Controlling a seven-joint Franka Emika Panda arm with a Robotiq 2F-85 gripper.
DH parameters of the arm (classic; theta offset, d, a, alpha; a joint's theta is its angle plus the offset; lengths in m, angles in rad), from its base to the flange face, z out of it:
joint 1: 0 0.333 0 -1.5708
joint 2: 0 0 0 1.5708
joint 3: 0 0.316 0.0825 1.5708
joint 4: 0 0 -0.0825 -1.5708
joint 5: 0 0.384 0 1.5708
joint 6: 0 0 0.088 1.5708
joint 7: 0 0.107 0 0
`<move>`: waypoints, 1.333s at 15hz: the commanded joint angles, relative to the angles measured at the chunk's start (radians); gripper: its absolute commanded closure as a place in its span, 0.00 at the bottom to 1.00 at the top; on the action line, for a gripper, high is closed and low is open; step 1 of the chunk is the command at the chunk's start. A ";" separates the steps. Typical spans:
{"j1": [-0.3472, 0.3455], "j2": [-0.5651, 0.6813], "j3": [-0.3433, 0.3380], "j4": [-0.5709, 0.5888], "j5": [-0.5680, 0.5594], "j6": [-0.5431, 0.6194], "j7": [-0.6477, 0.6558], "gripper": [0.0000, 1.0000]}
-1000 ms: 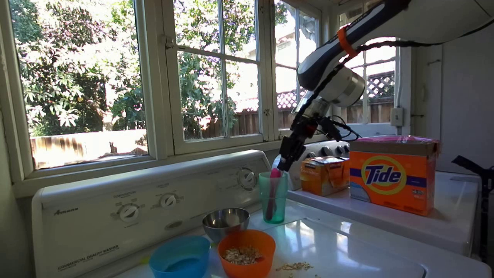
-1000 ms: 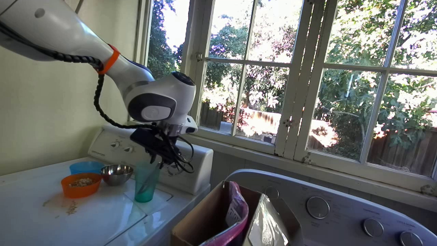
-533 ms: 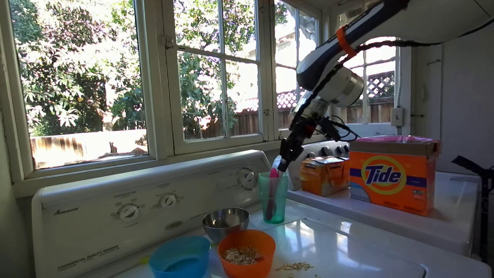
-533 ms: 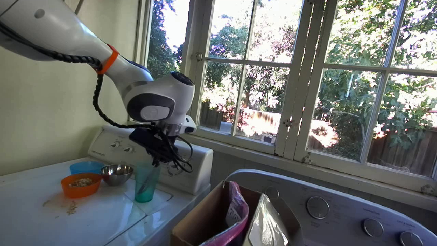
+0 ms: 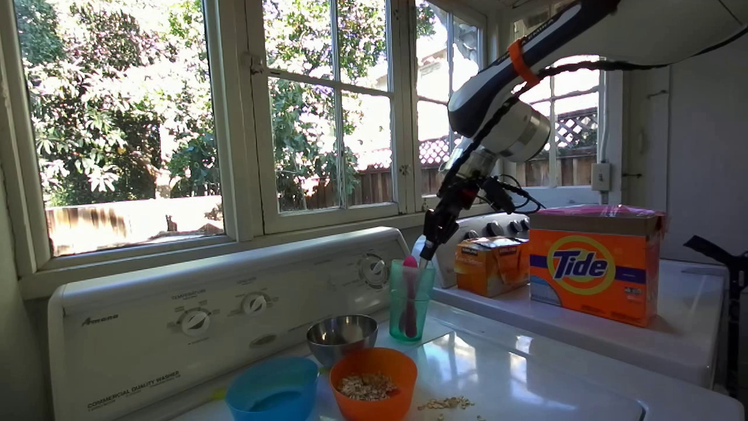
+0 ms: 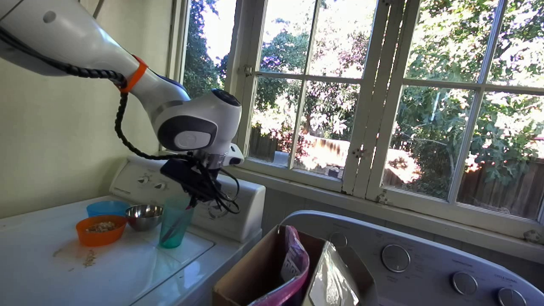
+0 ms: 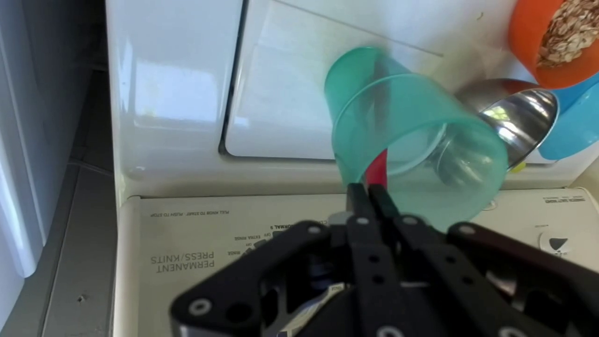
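A translucent green cup (image 5: 422,316) stands on the white washer lid, tilted a little; it also shows in the other views (image 6: 171,238) (image 7: 421,103). A pink-handled utensil (image 5: 410,262) leans inside it, and its pink part shows in the wrist view (image 7: 377,171). My gripper (image 5: 428,252) points down at the cup's rim. In the wrist view my gripper (image 7: 365,188) has its fingers almost together, with a thin metal handle in the cup seeming to run between them. The pink handle lies just behind one fingertip and is partly hidden by it.
An orange bowl (image 5: 374,410) of oats, a blue bowl (image 5: 241,403) and a metal bowl (image 5: 327,352) stand beside the cup. Spilled oats (image 5: 447,403) lie on the lid. The washer's control panel (image 5: 140,333) rises behind. A Tide box (image 5: 590,304) and an orange carton (image 5: 479,280) stand on the neighbouring machine.
My gripper's fingers have closed from a spread position. The cup has shifted slightly towards the bowls and tilted. The pink handle has moved with it.
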 commanded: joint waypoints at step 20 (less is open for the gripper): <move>0.206 -0.360 -0.098 -0.197 -0.330 0.037 0.298 0.99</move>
